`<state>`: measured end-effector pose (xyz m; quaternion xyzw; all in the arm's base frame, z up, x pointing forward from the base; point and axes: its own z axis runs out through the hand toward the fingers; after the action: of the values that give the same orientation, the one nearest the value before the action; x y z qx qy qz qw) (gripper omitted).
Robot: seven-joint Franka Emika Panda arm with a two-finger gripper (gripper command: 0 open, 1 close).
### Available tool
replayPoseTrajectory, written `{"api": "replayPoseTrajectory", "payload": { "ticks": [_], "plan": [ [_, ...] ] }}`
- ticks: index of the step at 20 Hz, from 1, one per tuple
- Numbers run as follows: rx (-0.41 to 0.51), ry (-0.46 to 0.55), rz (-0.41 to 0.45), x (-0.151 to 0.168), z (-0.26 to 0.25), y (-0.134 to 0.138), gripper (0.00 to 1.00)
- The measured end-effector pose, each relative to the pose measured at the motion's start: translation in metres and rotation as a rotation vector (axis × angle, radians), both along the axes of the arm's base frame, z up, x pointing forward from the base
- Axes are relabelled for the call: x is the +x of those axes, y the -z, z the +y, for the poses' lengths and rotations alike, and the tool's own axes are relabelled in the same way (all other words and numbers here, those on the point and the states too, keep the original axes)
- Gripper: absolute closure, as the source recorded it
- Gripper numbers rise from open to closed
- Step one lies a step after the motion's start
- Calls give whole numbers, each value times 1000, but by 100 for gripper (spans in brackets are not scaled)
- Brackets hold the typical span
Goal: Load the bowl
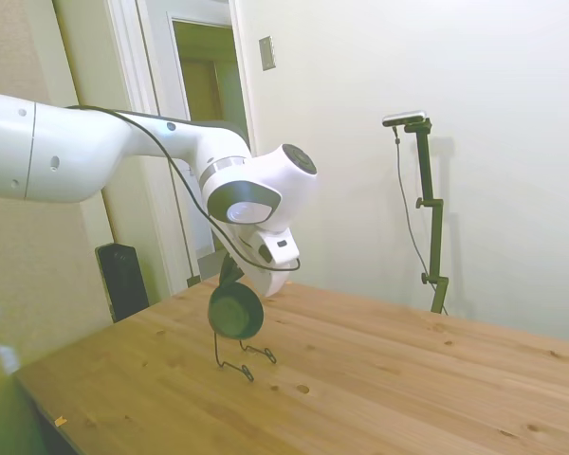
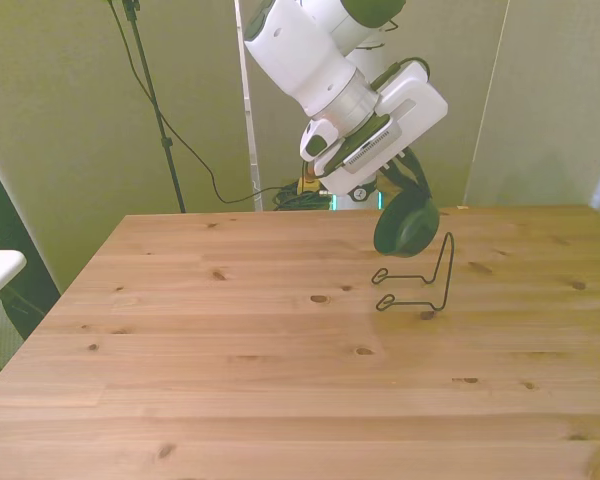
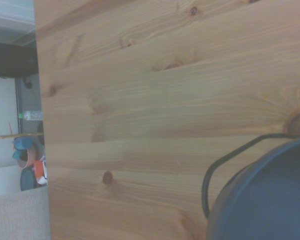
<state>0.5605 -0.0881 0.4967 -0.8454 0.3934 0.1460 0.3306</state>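
Hanging on edge above the table [image 2: 230,380], the bowl [image 2: 406,225] is being pinched at its rim by the gripper [image 2: 408,178], just beside the wire rack [image 2: 432,283] upright.

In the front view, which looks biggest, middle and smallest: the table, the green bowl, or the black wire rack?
1. The table looks by far the biggest; it fills the lower half of the front view.
2 and 3. The wire rack and the bowl look much alike in size. The rack spans slightly more, but I would not rank them.
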Motion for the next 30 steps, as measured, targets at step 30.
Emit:
{"api": "replayPoseTrajectory", "payload": {
  "ticks": [30],
  "plan": [
    [122, -6, 53, 14, -4, 51, 100]
  ]
}}
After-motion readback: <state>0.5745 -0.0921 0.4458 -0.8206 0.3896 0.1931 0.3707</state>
